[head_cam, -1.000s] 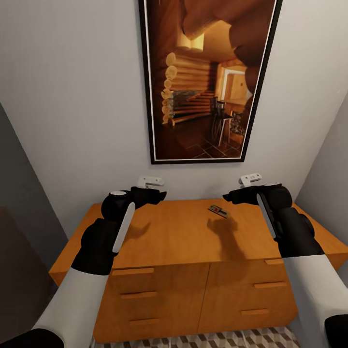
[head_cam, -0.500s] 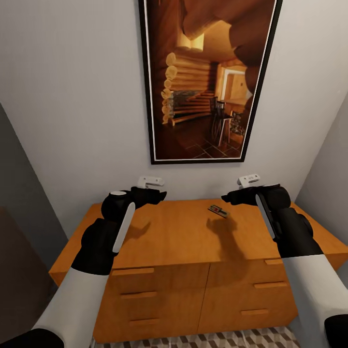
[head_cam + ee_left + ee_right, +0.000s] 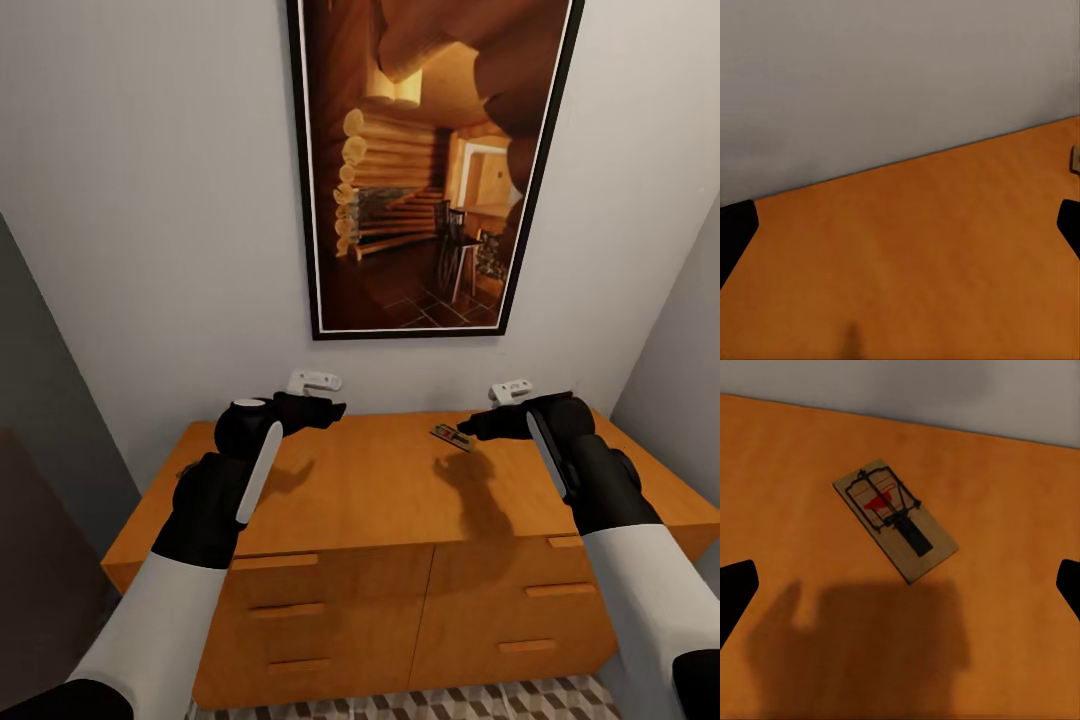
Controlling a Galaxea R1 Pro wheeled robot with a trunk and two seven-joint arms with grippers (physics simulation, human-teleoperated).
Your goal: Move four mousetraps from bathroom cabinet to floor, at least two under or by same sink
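One mousetrap, a small tan board with dark wire and a red mark, lies on the back right of the orange-brown cabinet top. My right gripper hovers just right of it, close above the top. In the right wrist view the mousetrap lies flat ahead of my right gripper, whose black fingertips stand wide apart, open and empty. My left gripper hangs open over the bare cabinet top, well left of the trap. The sink is out of view.
The cabinet stands against a grey wall under a tall framed picture. Grey walls close in on both sides. Drawer fronts with bar handles face me. A strip of cube-patterned bathroom floor shows below the cabinet.
My right gripper has dropped lower and shifted left, nearer the mousetrap. My left gripper has sunk slightly. The mousetrap has not moved.
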